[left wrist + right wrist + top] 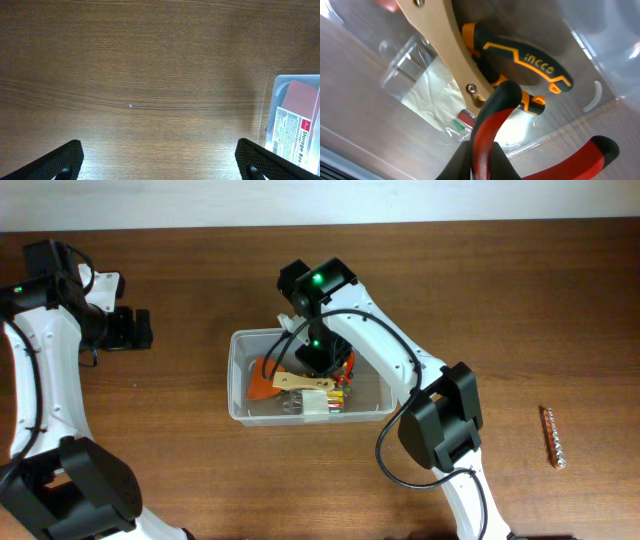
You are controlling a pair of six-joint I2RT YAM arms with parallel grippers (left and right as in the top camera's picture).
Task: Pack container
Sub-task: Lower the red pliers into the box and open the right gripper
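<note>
Container [236,395] is sitting mid-counter | scraper [290,382] is lying inside it, its handle crossing over pliers [520,57] | bit strip [553,437] is lying well right of it, near the right edge

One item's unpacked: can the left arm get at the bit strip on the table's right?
Probably not: the left gripper is far left, with the container and right arm between it and the bit strip.

i see clear colourless plastic tub [236,380]; inside, black-and-orange rubber pliers handle [520,55], red-and-black curved tool handles [487,125], pale tan wooden handle [442,40]. dark brown wood-grain table [125,60].
</note>
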